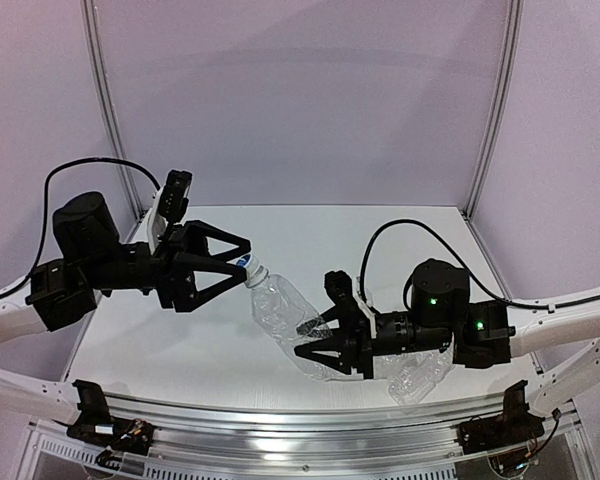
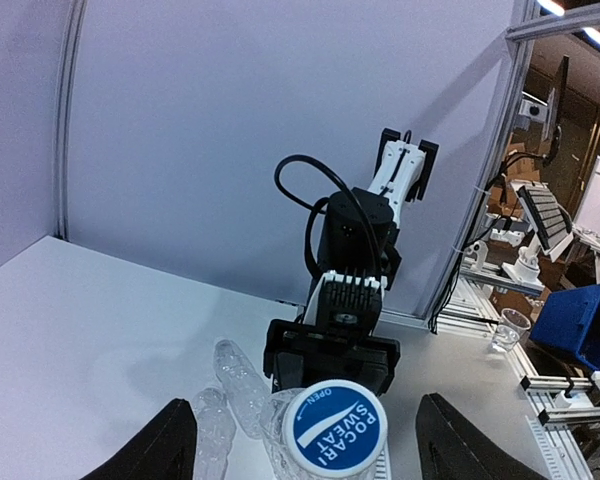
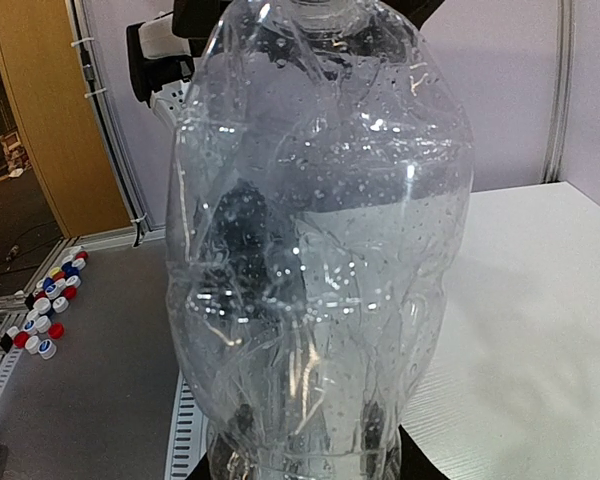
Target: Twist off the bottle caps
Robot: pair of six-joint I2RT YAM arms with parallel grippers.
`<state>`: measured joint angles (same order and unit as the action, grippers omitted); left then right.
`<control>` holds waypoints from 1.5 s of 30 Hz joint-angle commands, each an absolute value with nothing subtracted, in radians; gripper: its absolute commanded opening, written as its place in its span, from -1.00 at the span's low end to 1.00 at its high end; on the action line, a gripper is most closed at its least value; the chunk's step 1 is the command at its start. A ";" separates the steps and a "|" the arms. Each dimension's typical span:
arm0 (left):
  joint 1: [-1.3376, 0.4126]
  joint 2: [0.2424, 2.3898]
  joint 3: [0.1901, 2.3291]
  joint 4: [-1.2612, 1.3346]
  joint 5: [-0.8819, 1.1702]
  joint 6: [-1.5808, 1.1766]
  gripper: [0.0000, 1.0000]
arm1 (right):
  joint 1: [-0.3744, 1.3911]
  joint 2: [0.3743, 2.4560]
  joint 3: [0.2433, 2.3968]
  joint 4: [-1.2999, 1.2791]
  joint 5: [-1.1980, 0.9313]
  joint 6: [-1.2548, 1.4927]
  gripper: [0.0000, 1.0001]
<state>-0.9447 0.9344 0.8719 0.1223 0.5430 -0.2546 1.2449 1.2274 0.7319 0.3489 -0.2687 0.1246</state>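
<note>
- Bottle (image 1: 275, 300) is tilted over the desk (image 1: 170, 340), neck toward the left arm
- Right tool (image 1: 308, 340) pinches the bottle round its lower body, jaws pressed against the crinkled plastic
- Cap (image 2: 335, 425), blue-topped with white print, sits on the bottle's neck
- Left tool (image 1: 246, 263) is at the bottle's neck end, jaws spread, one on each side of the cap with a gap both sides
- Second bottle (image 1: 420, 378) lies on the desk just beside the bottle's base, under the right arm
- Loose caps (image 3: 40, 315), red, blue and white, lie on the grey surface beside the white desk top, left of the bottle in the right wrist view
</note>
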 commanded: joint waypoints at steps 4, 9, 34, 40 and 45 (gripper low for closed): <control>-0.957 0.957 0.895 0.101 0.538 -0.216 0.18 | 1.241 1.219 0.724 0.362 -0.298 0.126 -1.00; -0.960 0.962 0.894 0.101 0.504 -0.219 0.00 | 1.241 1.215 0.724 0.359 -0.291 0.126 -1.00; -0.922 1.221 0.874 0.268 0.116 -0.573 -0.29 | 1.241 1.407 0.878 0.121 0.387 0.143 -1.00; -0.903 1.225 0.850 0.314 0.151 -0.600 -0.09 | 1.241 1.409 0.879 0.118 0.390 0.141 -1.00; -0.891 1.191 0.831 0.340 0.199 -0.589 0.85 | 1.240 1.375 0.855 0.146 0.304 0.140 -1.00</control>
<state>-0.9001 1.2240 0.8577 0.2920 0.1379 -0.5873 1.2430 1.3991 0.8539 0.1410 0.3515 0.1322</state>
